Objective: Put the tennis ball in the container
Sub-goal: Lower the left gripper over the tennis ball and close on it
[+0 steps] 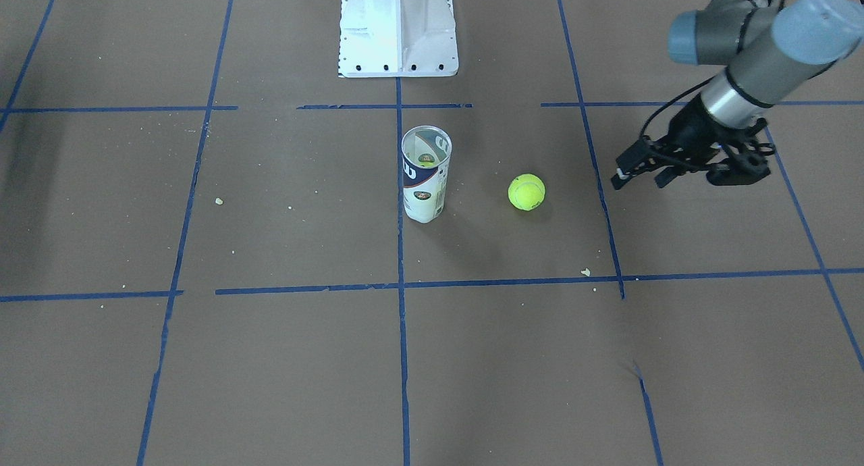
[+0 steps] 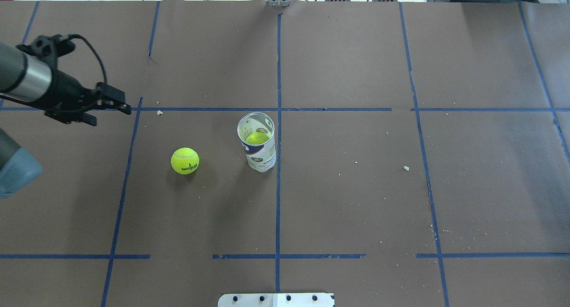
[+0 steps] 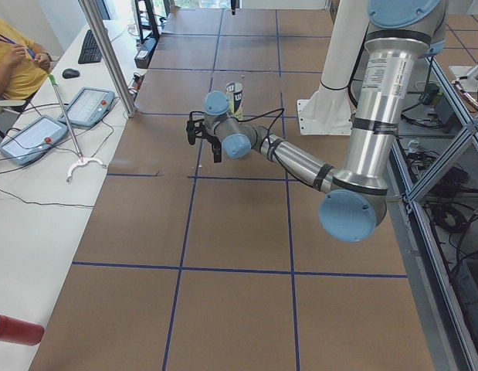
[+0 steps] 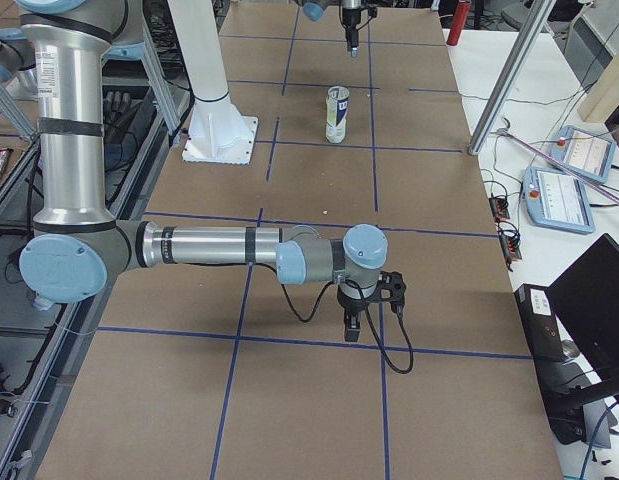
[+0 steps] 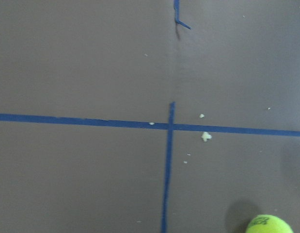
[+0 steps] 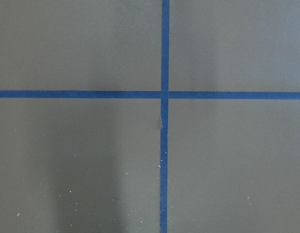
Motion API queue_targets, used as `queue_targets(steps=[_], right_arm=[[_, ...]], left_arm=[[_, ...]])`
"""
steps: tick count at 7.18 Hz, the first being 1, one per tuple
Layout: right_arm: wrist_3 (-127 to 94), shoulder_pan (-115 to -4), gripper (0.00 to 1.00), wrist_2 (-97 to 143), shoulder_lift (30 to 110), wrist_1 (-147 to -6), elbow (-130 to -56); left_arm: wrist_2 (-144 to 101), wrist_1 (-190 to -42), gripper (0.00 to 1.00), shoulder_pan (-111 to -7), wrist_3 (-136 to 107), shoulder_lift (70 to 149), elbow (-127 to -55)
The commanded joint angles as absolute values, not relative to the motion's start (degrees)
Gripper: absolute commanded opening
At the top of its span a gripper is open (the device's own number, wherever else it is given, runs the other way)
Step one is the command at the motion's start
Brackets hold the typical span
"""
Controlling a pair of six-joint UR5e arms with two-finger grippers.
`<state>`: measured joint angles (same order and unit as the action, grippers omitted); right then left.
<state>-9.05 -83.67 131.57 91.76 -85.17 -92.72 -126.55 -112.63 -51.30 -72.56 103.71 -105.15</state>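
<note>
Tennis ball (image 2: pixel 185 160) rests near container (image 2: pixel 261 152); left pincer (image 2: pixel 110 115) released, right pincer (image 4: pixel 351 330) open.

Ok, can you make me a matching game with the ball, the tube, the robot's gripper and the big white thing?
Things:
1. tennis ball
2. tennis-ball tube
3. left gripper
4. white pedestal

Places and states:
A. stands upright, top open, with a second ball inside
B. open, holding nothing, above the table
C. lies on the table beside the tube
D. stands at the robot's side of the table

Pairs: 1-C, 2-A, 3-B, 4-D
</note>
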Motion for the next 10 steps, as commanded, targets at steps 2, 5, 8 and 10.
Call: queue_targets(steps=[2, 5, 8, 10], right_arm=[[-9.1, -83.7, 1.0, 131.6, 91.8, -85.2, -92.7], [-9.1, -83.7, 1.0, 131.6, 91.8, -85.2, -92.7], [-9.1, -83.7, 1.0, 131.6, 91.8, -85.2, -92.7], [-9.1, -83.7, 1.0, 131.6, 91.8, -85.2, -92.7]], left_arm=[[-111.3, -102.9, 1.0, -37.2, -84.0, 111.2, -103.8], [-107.6, -102.1, 1.0, -33.7, -86.0, 112.6, -101.3], [-107.4, -102.2, 1.0, -32.9, -86.0, 113.6, -99.2], [-107.4, -102.4, 1.0, -32.8, -85.9, 113.6, -98.5]])
